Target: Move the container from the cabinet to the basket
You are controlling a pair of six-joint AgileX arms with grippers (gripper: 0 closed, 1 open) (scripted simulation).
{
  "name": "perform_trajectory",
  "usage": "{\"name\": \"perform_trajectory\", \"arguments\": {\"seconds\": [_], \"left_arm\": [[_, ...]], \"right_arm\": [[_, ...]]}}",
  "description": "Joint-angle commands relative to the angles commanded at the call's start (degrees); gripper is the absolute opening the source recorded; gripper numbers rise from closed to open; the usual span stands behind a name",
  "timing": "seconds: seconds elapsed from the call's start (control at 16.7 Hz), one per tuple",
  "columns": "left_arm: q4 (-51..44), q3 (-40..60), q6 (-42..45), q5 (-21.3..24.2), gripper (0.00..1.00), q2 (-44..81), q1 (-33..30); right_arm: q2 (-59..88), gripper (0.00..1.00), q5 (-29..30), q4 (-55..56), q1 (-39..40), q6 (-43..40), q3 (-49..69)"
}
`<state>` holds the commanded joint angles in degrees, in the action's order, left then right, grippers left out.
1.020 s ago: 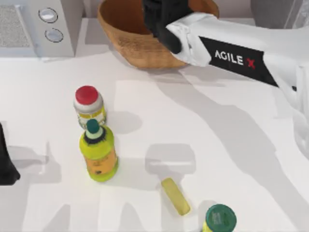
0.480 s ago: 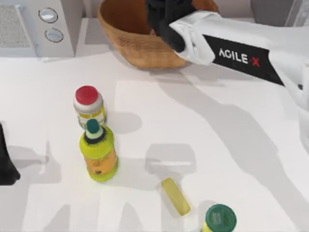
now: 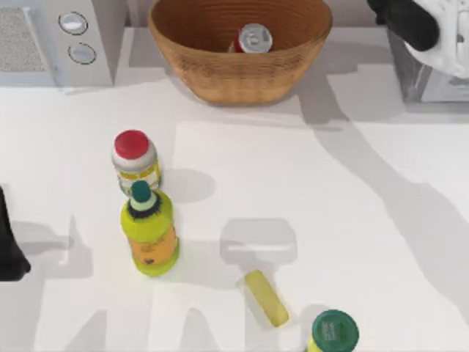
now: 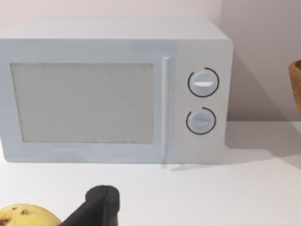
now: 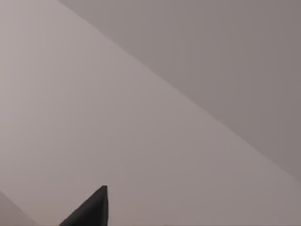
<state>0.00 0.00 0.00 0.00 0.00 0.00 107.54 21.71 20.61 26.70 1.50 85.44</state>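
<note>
From above, the can [image 3: 253, 38] stands upright inside the basket [image 3: 220, 77] at top centre, silver top facing up, well apart from the right gripper [image 3: 407, 20] at the upper right; whether its fingers are open I cannot tell. White table [image 3: 330, 220]. The left wrist view shows a microwave [image 4: 113, 89].

The right gripper [image 3: 403, 18] is at the table's far right corner; the left gripper [image 3: 9, 249] sits parked at the left edge.
</note>
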Motion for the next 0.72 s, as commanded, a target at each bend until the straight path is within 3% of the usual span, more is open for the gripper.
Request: {"name": "perform_trajectory", "arguments": {"seconds": [0.36, 0.72], "left_arm": [[0.00, 0.00, 0.00, 0.00, 1.00, 0.00, 0.00], [0.00, 0.00, 0.00, 0.00, 1.00, 0.00, 0.00]], "right_arm": [[-41.36, 1.00, -11.63, -6.52, -10.07, -0.05, -33.42], [-80.82, 1.00, -19.01, -13.96, -19.53, -0.63, -64.14]]}}
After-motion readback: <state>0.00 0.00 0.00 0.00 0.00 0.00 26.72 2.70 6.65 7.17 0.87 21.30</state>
